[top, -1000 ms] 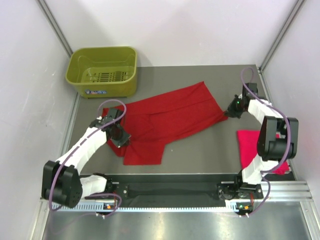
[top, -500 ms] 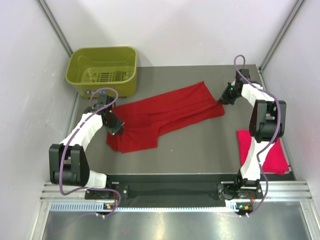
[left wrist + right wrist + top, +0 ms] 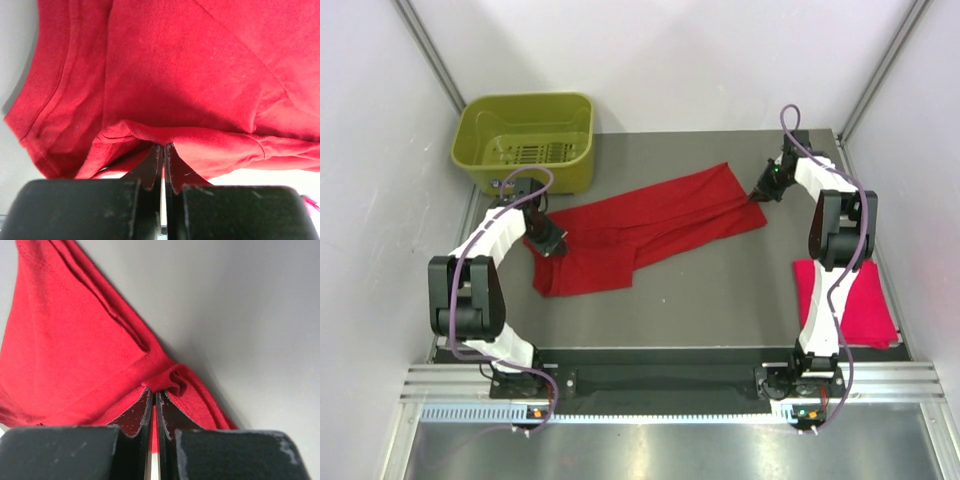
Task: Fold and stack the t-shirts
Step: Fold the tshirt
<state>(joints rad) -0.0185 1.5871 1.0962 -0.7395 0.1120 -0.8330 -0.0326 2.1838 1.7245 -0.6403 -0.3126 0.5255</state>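
The deep red t-shirt (image 3: 650, 225) lies stretched across the middle of the table, folded lengthwise. My left gripper (image 3: 550, 243) is shut on its left edge; the left wrist view shows the cloth (image 3: 190, 90) pinched between the jaws. My right gripper (image 3: 760, 195) is shut on the shirt's right corner; the right wrist view shows the hem (image 3: 100, 355) bunched at the fingertips. The brighter pinkish red t-shirt (image 3: 850, 303) lies folded at the right front of the table, partly behind the right arm.
An olive-green plastic basket (image 3: 527, 140) stands at the back left corner. Side walls stand close to the table's left and right edges. The arm bases and a metal rail (image 3: 660, 380) run along the near edge.
Both grippers have moved toward the back of the table with the deep red shirt. The shirt's near part has been pulled back and it now lies narrower.
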